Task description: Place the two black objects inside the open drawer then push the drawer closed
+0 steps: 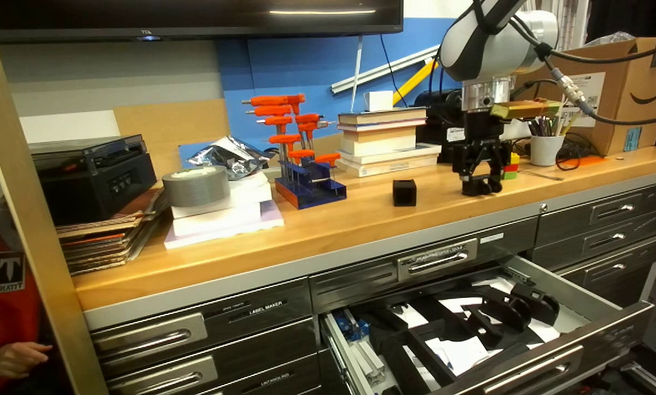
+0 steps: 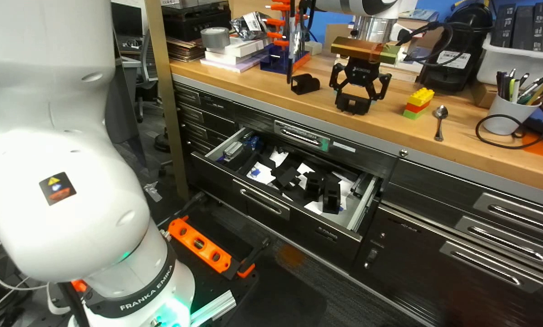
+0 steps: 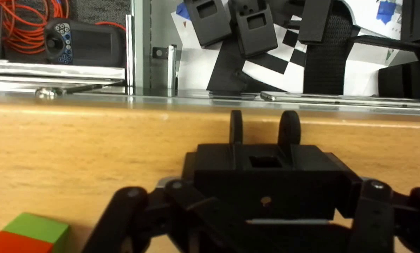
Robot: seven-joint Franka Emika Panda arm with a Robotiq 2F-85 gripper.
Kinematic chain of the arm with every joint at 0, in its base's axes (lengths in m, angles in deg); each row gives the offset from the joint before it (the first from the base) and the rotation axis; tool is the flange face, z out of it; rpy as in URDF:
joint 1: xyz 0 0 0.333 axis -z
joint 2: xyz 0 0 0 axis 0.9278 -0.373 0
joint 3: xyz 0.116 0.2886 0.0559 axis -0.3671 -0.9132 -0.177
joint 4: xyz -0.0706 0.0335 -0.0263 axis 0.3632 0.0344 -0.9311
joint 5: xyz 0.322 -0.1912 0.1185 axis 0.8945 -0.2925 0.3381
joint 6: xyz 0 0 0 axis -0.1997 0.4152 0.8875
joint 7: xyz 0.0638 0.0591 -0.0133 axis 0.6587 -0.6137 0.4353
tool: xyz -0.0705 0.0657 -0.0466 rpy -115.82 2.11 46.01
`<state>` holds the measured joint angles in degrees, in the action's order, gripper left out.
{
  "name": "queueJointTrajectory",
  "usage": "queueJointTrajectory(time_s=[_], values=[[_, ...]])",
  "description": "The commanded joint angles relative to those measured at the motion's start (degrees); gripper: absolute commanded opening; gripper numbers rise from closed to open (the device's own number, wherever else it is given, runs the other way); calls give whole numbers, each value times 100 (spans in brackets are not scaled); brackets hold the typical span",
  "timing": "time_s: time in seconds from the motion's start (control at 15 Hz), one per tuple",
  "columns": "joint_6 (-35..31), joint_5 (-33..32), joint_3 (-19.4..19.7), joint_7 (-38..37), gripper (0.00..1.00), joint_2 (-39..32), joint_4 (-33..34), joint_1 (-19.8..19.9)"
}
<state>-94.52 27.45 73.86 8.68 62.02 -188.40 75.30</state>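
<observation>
One matte-black block (image 1: 404,193) sits on the wooden tabletop near the front edge; it also shows in an exterior view (image 2: 304,84). My gripper (image 2: 354,102) points down over the tabletop to one side of that block. It is shut on the second black block (image 3: 266,189), which has two rounded tabs and a square hole. The held block is at or just above the tabletop; contact is unclear. The wide grey drawer (image 1: 613,336) stands open below the tabletop, with black parts and white sheets inside; it also shows in an exterior view (image 2: 307,227).
Yellow, red and green toy bricks (image 2: 419,103) and a spoon (image 2: 440,122) lie beside the gripper. A book stack (image 1: 380,144) and an orange-handled hex key stand (image 1: 311,186) are behind. A white pen cup (image 1: 546,149) stands farther along. The tabletop's front edge (image 3: 125,105) overhangs the drawer.
</observation>
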Motion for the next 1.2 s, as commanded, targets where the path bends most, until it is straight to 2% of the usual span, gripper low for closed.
queueJointTrajectory(time_s=[0.0, 0.33, 0.53, 0.8, 1.13], values=[[-398, 408, 41, -141, 62, 646, -1024, 125], [-1126, 753, 98, -86, 62, 1217, -2261, 77], [-1640, 628, 56, -490, 62, 971, -2792, -76], [-2352, 776, -68, -736, 62, 590, -3267, -184], [-3037, 1035, -190, -686, 62, 448, -3770, -103]])
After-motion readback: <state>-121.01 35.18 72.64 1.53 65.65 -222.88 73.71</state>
